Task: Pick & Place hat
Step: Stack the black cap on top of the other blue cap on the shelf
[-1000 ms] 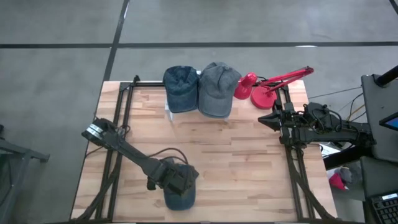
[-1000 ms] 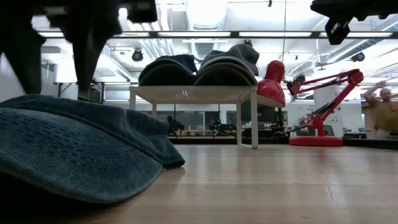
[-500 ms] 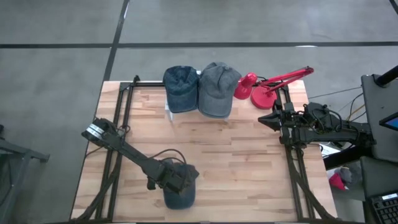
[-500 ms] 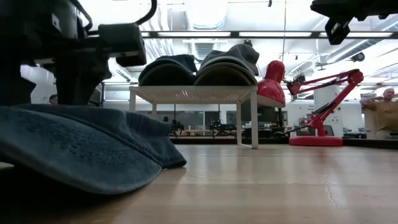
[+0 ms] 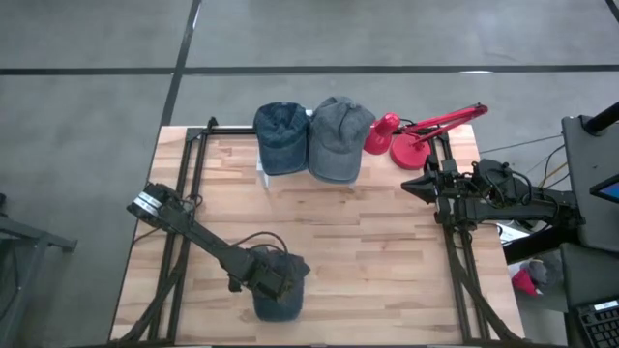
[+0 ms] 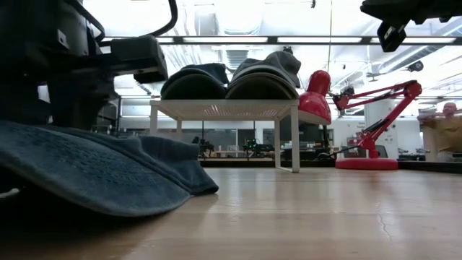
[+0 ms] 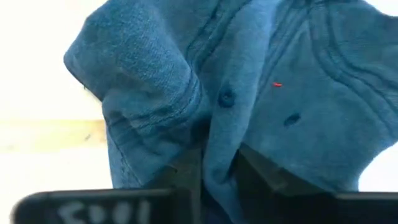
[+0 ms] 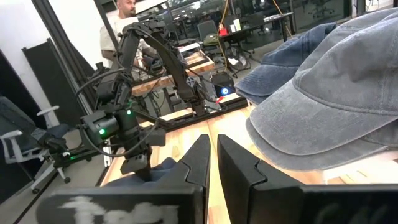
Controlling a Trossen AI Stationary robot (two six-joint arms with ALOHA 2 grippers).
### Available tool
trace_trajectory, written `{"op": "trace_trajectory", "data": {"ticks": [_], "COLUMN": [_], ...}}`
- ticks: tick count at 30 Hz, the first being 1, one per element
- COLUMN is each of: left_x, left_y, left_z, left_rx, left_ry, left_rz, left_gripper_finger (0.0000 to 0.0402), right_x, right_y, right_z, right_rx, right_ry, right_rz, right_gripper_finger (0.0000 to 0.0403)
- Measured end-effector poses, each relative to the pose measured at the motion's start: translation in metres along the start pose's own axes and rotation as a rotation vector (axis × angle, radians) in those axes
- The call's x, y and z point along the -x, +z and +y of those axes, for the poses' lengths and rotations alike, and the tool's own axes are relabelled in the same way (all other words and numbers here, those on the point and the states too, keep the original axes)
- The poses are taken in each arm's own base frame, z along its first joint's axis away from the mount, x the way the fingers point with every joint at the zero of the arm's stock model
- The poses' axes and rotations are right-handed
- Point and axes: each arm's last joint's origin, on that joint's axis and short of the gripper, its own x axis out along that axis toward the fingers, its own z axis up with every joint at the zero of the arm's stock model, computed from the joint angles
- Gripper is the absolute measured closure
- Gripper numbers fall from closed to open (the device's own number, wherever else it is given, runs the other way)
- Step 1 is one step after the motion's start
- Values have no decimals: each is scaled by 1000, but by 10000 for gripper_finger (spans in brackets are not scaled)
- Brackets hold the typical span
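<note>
**Left hand pinches denim cap at table's near edge**

The left hand (image 5: 274,282) sat low over a dark blue denim cap (image 5: 279,295) near the front edge of the wooden table (image 5: 358,242), its fingers (image 7: 186,180) closed on a fold of the cap's crown, as the left wrist view showed (cloth bunched between the two dark fingers, the top button just beyond them). In the low view the cap (image 6: 94,170) lay close to the camera, its brim resting on the table and the arm's dark body standing right behind it.

At the back of the table, well apart from the held cap, a small white stand (image 6: 224,112) carried two more caps side by side and touching: a blue cap (image 5: 280,135) toward the left and a grey cap (image 5: 338,137) toward the right. A red desk lamp (image 5: 411,135) stood just beside the grey cap, its shade next to the cap and its jointed arm reaching toward the table's right edge.

The right hand (image 8: 211,163) waited at the right side of the table, raised off the surface, its fingers set nearly together around a narrow gap with nothing between them. Its wrist view looked across the stand's two caps toward the left arm, and a person (image 8: 127,12) showed in the room beyond the table.
</note>
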Motion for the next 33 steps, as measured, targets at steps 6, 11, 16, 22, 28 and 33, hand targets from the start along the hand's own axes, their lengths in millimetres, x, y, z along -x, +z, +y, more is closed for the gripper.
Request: {"op": "trace_trajectory", "data": {"ticks": [6, 11, 16, 22, 28, 33], "left_x": [0, 0, 3, 22, 49, 76], "left_y": [0, -1, -4, -11, -17, -19], "left_z": [-3, -5, -10, -23, -36, -45], "left_rx": [-62, -83, -116, -182, -261, -310], "left_ry": [-63, -99, -178, -303, -433, -548], "left_rz": [-46, -46, -103, -174, -250, -356], "left_gripper_finger": [393, 399, 400, 401, 401, 401], "right_x": [0, 0, 0, 0, 0, 0], "right_y": [0, 0, 0, 0, 0, 0], "right_z": [0, 0, 0, 0, 0, 0], "right_rx": [0, 0, 0, 0, 0, 0], "right_ry": [0, 0, 0, 0, 0, 0], "right_rz": [0, 0, 0, 0, 0, 0], "right_gripper_finger": [374, 374, 374, 374, 374, 374]}}
